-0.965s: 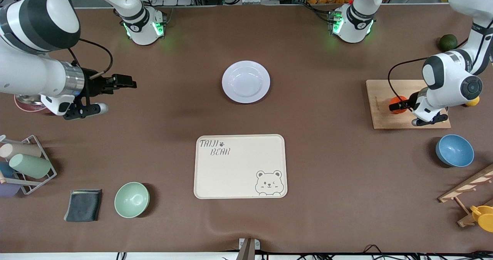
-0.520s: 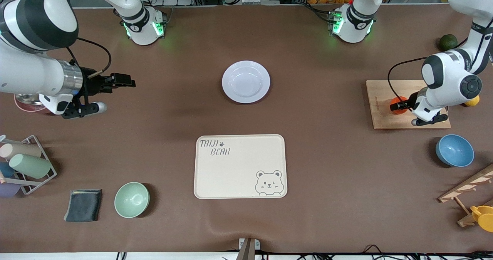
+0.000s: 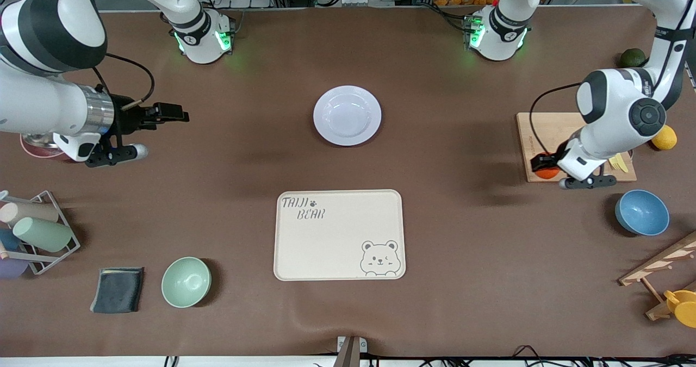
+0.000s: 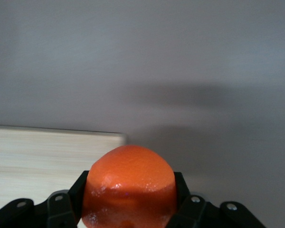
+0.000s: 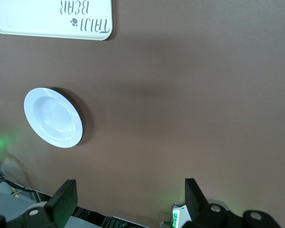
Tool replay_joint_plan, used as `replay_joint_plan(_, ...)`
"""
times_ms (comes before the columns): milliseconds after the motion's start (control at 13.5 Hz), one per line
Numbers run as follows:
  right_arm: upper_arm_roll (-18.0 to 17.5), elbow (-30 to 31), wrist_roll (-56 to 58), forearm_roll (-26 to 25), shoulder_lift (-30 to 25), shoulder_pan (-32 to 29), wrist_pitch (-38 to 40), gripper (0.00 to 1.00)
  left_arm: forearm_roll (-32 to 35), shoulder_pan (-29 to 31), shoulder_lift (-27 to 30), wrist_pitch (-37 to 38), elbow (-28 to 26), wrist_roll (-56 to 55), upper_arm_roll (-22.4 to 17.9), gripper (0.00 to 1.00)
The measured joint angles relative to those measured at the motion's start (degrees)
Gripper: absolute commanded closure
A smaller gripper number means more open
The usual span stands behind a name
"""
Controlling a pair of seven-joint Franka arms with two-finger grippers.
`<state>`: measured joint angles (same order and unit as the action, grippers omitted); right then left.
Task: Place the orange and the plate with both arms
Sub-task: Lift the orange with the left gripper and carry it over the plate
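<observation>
Here the right gripper [image 3: 163, 116] hangs over bare brown table toward the right arm's end, its two fingers spread wide with nothing between them; in the right wrist view the fingers [image 5: 61, 199] frame only tabletop. The plate [image 3: 347, 115] lies well apart from this claw, out toward the middle of the table, flat and empty, and it is round, so no long axis matters for the approach. The right arm's claw looks the nearer of the two to the plate, so I judge the plate falls to that arm. Just nearer the front camera than the plate sits the cream bear tray [image 3: 339, 234], also empty, and the likely place for both things.

Farther along, toward the left arm's end, the left gripper [image 3: 545, 163] is over the camera-side corner of the wooden cutting board [image 3: 544, 133], closed on the orange [image 3: 546, 173]. The left wrist view shows the orange [image 4: 129, 187] seated snugly between the fingers [image 4: 61, 206], with the board's edge and table beneath, so it seems lifted clear. From this claw the tray lies toward the table's middle and nearer the camera. That is the direction the carry will probably take.
</observation>
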<state>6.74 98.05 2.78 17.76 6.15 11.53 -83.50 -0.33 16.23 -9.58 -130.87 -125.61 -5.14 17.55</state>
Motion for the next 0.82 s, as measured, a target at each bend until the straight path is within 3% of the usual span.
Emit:
replay_joint_plan(223, 0.1, 0.1, 0.0, 0.0, 0.08, -0.21, 0.03, 0.0, -4.7, -0.23, 0.8, 9.14, 7.99, -9.67, 8.58, 0.88)
replay_joint_plan(520, 0.24, 0.15, 0.0, 0.0, 0.12, -0.67, 0.45, 0.0, -5.0, -1.6, 0.13, 12.21, 13.6, -32.9, 21.47, 0.88)
replay_joint_plan(816, 0.28, 0.18, 0.0, 0.0, 0.22, -0.71, 0.51, 0.0, -5.0, -14.25, -4.27, 11.78, 17.39, -55.12, 24.04, 0.88)
